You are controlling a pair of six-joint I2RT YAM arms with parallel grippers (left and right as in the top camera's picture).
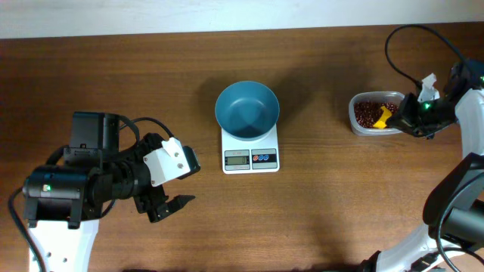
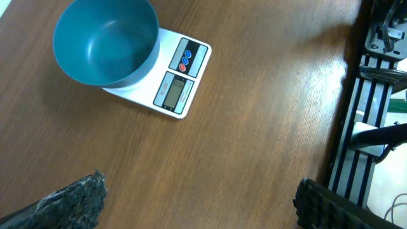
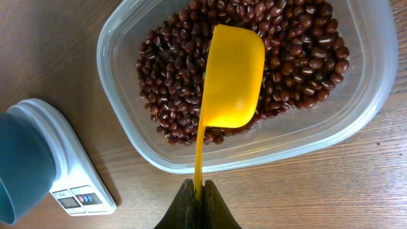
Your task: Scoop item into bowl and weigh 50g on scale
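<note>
The teal-blue bowl (image 1: 247, 110) stands empty on the white scale (image 1: 250, 158) at the table's middle; both also show in the left wrist view, bowl (image 2: 105, 41) and scale (image 2: 181, 76). The red-brown beans (image 3: 299, 51) lie in a clear plastic tub (image 3: 356, 108) at the right (image 1: 370, 115). My right gripper (image 3: 198, 194) is shut on the handle of a yellow scoop (image 3: 232, 76), whose head rests on the beans, back side up. My left gripper (image 2: 200, 200) is open and empty, over bare table left of the scale.
The scale's corner and the bowl's side show at the lower left of the right wrist view (image 3: 70, 184). A black frame (image 2: 372, 102) stands beyond the table edge in the left wrist view.
</note>
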